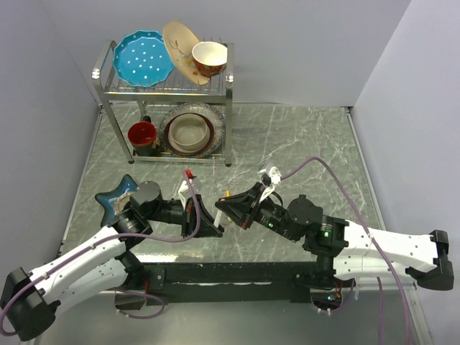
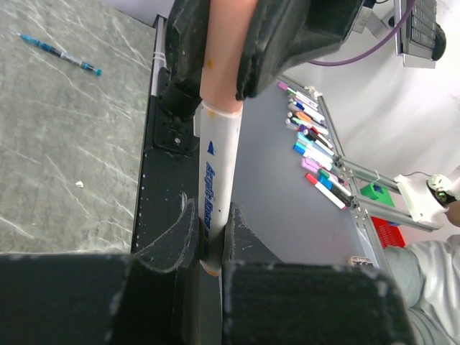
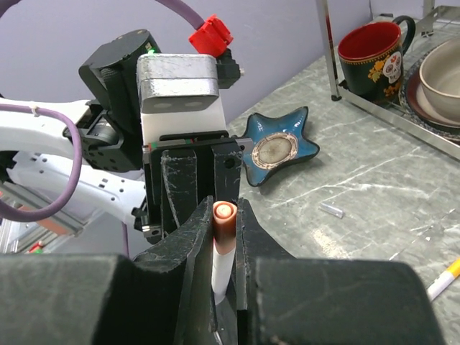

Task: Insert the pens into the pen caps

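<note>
Left claw is narrow, clamped on the lower barrel of a white pen with blue lettering. Right claw is also narrow and pinches the peach-orange cap at the pen's other end. Cap and barrel sit in 1 line, the cap's rim touching the barrel. The 2 claws face each other tip to tip over the near part of the table, between the arms, with the pen off the surface. Just beyond the claws an orange-tipped pen lies flat on the marble. Near it, apart, lies a clear stub. A blue pen lies alone on the table, well apart from the held pen. Further left rests a blue star dish, upright and touching nothing. At the far side stands a wire rack. Its lower shelf holds a red mug and nested bowls. Its top shelf holds a blue plate and a tan plate, both leaning, and an upright red bowl.
</note>
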